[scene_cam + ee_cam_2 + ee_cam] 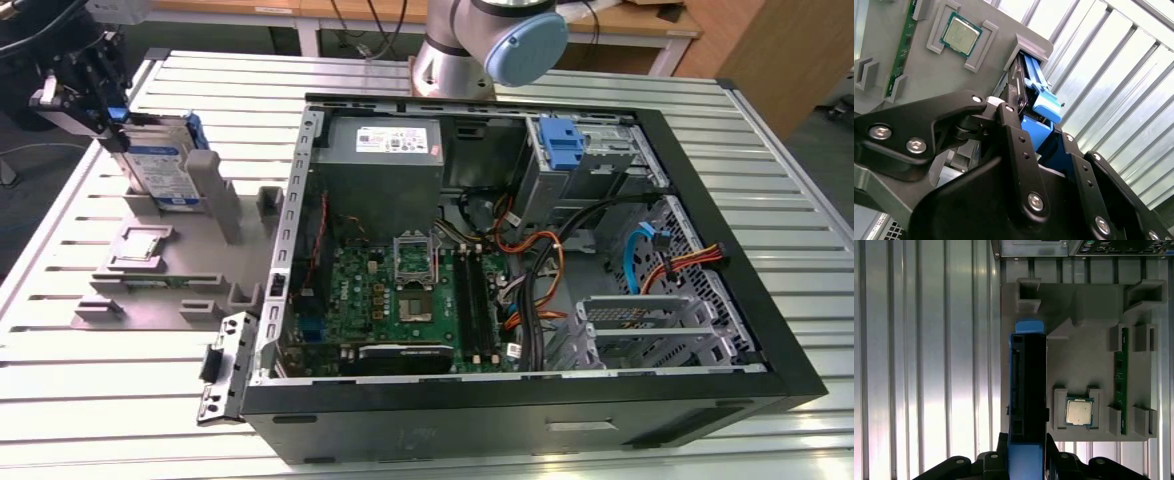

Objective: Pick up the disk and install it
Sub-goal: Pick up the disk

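Note:
The disk (163,168) stands on edge at the grey fixture plate (160,290), at the exterior view's left, outside the computer case. Its silver body has a blue-and-white label and a blue bracket. My gripper (96,105) sits over the disk's top end. In the first wrist view I see the disk (1027,385) edge-on, with my gripper (1027,442) pressed against both sides of the blue bracket. The second wrist view shows the same hold, black fingers (1010,125) flanking the blue bracket (1040,107). Whether the disk still touches the fixture I cannot tell.
The open computer case (747,330) lies at the exterior view's right, with motherboard (400,290), grey power supply (380,145), a blue caddy (566,142) in the drive bay and loose cables. A processor (1079,411) and a memory stick (1120,382) rest on the fixture. The robot base (474,45) stands behind the case.

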Motion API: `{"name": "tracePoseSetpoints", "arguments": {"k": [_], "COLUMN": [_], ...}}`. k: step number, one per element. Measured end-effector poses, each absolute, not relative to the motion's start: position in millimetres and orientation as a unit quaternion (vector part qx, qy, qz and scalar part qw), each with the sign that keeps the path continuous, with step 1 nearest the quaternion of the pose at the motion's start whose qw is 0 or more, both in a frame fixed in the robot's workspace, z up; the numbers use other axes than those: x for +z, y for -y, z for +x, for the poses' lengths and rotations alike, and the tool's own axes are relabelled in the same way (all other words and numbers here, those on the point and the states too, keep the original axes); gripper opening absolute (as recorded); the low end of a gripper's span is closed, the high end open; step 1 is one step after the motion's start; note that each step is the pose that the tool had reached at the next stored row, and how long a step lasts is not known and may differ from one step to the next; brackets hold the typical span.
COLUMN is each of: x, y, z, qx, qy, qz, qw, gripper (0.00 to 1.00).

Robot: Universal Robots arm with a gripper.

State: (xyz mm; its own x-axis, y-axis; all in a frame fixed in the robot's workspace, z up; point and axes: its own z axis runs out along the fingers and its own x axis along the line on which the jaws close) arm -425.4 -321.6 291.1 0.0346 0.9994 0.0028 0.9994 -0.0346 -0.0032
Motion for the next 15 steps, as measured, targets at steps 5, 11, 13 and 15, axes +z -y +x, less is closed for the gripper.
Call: {"name": "tracePoseSetpoints", "arguments": {"k": [5,11,13,15], "x": [291.1,291.1,291.1,291.2], "y": [321.6,321.6,321.6,321.6], "z": [-425.4,-425.4,-425.4,-425.4], "qx": [0.0,0.0,0.0,0.0], "qy": [0.695,0.695,0.695,0.695], "qz": [-0.719,-0.719,-0.719,-0.719], "qw": [0.002,0.002,0.002,0.002], "gripper": [0.36,0.36,0.36,0.36]}}
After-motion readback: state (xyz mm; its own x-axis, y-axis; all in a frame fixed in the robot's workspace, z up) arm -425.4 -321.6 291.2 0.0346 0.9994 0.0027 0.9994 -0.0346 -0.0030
